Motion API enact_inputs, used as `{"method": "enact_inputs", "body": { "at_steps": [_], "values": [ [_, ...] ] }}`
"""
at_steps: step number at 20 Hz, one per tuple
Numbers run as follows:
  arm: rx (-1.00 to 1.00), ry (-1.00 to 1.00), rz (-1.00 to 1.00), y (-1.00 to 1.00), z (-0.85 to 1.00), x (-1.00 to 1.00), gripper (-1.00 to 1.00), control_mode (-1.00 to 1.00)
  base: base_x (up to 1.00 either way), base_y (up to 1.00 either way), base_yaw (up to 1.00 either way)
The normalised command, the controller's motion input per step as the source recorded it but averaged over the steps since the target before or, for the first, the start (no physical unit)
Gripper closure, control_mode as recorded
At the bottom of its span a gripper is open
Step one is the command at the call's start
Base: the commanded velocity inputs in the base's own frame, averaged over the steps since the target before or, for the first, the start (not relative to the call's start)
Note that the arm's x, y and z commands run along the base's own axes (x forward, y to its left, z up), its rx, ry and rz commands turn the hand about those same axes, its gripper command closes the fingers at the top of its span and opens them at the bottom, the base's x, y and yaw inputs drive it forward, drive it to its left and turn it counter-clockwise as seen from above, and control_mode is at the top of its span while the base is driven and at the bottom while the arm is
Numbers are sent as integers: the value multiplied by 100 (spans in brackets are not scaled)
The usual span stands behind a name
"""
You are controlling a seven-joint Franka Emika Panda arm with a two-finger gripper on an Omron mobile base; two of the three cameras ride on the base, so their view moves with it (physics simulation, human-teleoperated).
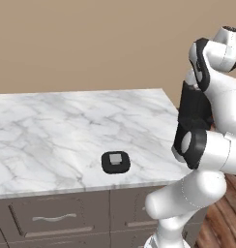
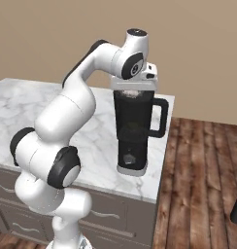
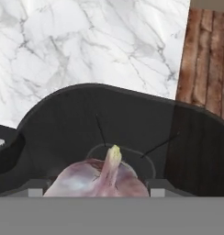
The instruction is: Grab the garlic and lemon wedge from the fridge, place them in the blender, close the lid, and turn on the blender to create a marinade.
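Gripper [image 2: 134,89] is right over the blender [image 2: 135,127] jug's mouth, pinching the garlic [image 3: 101,180]. Lid [image 1: 115,162] lies on the desk [image 1: 52,135], around 6 o'clock.

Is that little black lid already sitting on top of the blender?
No, the lid lies flat on the marble counter, while the blender stands apart with the robot's hand above its open jug.

Black blender [image 2: 132,131], pinkish-white garlic [image 3: 98,180], black grey-capped lid [image 1: 115,162], grey-veined white marble counter [image 1: 52,135].
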Motion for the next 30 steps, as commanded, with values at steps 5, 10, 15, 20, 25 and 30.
{"method": "enact_inputs", "body": {
  "at_steps": [5, 10, 15, 20, 25, 30],
  "values": [
    [-1, 2, 0, -18, -88, 11, 100, -100, 0, 0, 0],
    [0, 0, 0, 3, -48, 16, -100, -100, 0, 0, 0],
    [0, 0, 0, 0, -8, 6, -100, -100, 0, 0, 0],
    [0, 0, 0, 0, 8, 2, -100, -100, 0, 0, 0],
    [0, -13, 0, 31, 76, -31, -100, -100, 0, 0, 0],
    [0, -1, -2, 96, 9, -91, -100, -100, 0, 0, 0]
  ]
}}
